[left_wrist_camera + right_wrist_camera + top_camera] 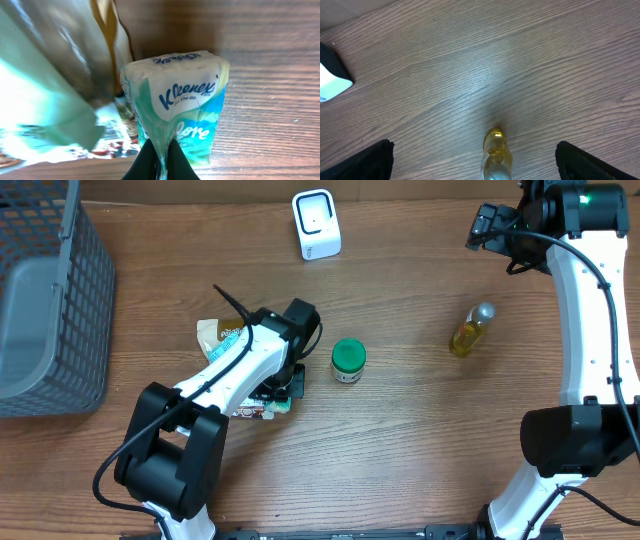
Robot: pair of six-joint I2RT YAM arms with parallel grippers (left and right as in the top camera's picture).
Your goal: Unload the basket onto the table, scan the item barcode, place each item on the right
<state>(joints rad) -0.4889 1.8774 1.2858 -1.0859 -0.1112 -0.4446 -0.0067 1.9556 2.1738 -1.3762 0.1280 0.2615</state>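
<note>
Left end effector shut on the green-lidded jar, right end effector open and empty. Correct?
No. The left end effector is shut on the Kleenex tissue pack, not the green-lidded jar, which stands free beside the arm; the left wrist view shows it. The right end effector is open and empty, as stated.

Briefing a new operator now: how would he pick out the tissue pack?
From the grey basket at far left, go right to the left gripper. It pinches the tissue pack: white-and-teal wrap, blue Kleenex lettering, unlike the brownish bag beside it.
</note>
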